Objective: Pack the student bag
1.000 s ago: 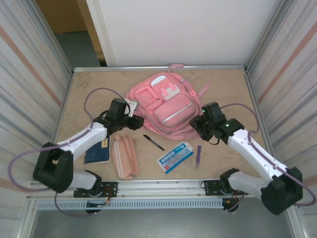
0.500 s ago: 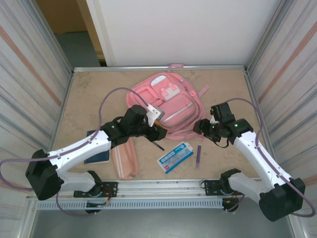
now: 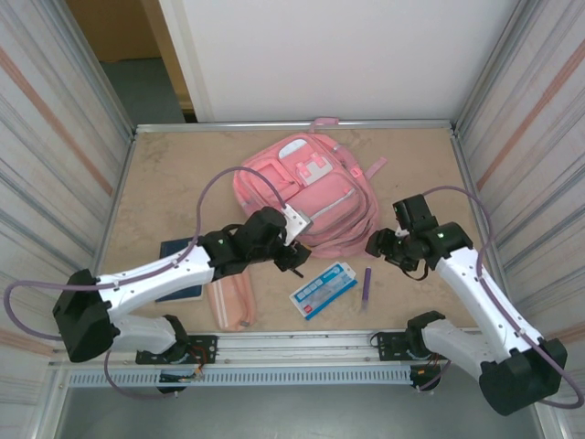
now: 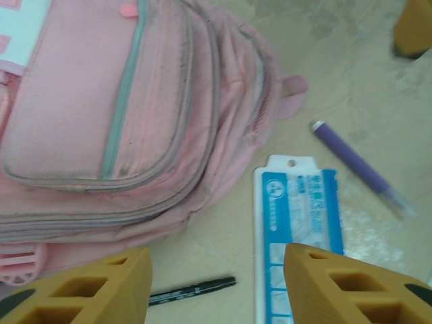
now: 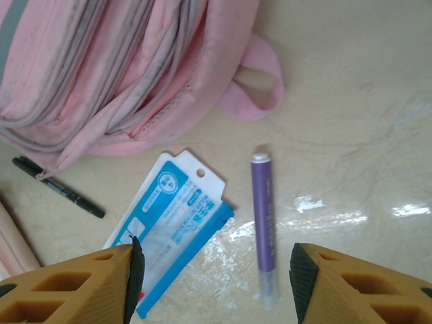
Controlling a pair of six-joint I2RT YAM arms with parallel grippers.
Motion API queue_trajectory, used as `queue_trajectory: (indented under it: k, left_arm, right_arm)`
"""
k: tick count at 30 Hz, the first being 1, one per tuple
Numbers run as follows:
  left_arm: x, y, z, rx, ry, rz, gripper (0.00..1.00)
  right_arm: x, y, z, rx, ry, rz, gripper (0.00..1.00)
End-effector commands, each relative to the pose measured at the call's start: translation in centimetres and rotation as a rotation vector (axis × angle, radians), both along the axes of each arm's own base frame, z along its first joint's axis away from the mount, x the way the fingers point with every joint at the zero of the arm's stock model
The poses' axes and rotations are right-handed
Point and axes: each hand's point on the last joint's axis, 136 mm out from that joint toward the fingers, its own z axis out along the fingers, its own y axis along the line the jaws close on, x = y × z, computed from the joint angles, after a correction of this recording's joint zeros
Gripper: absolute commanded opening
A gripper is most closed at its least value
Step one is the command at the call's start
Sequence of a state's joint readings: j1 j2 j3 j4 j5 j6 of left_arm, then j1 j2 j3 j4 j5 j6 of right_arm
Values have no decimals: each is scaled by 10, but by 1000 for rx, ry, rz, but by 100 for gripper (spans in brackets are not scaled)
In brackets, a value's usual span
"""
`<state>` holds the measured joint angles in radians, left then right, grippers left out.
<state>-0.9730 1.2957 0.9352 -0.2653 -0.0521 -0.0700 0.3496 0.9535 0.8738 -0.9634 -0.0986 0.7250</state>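
**A:** Student bag (image 3: pixel 306 194), position?

**B:** Lies flat at the middle of the table (image 3: pixel 155 183), toward the far side, front pockets up.

**A:** Left gripper (image 4: pixel 217 270)?

**B:** Hovers over the bag's near edge. Jaws stand well apart, nothing between them. Below it are a black marker (image 4: pixel 192 291) and a blue packet (image 4: pixel 297 223).

**A:** Right gripper (image 5: pixel 212 260)?

**B:** Off the bag's near right corner. Jaws wide, empty. A purple pen (image 5: pixel 263 223) lies under it, just beside the packet, not touching it.

**A:** Anything else?

**B:** A pink pencil case (image 3: pixel 228 300) and a dark blue notebook (image 3: pixel 180 294), both under the left arm.
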Motion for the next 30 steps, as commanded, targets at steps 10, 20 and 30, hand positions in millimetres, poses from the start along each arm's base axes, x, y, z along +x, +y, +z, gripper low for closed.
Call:
queue_trajectory:
  k: [10, 20, 30]
  left_arm:
    - [64, -33, -28, 165, -57, -24, 77]
    - [93, -76, -79, 296, 36, -82, 81]
    - [126, -62, -107, 370, 97, 62, 47]
  right_arm:
    - [-7, -29, 18, -22, -83, -145, 61]
    - [-12, -35, 21, 1, -129, -191, 61]
    - [-1, -24, 17, 59, -117, -194, 58]
